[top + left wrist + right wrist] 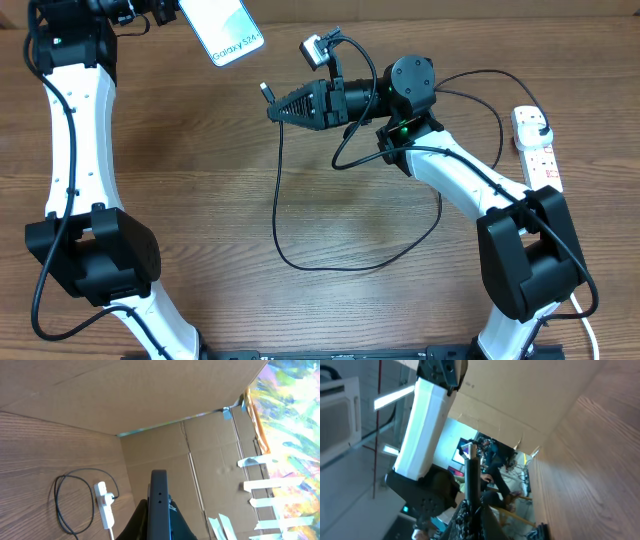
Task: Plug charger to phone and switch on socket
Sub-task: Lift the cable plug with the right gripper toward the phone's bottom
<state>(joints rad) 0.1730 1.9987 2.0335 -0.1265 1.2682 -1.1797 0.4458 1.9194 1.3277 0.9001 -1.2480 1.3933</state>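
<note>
Far right: socket [538, 152] with charger [276, 200] plug inserted.

Free wood left of centre, cable mid-table
The table [190, 190] lies bare between left arm [85, 140] and charger [277, 190] loop; the phone [222, 30] hangs over the far edge; the right arm [455, 175] flanks the socket [537, 150].
</note>
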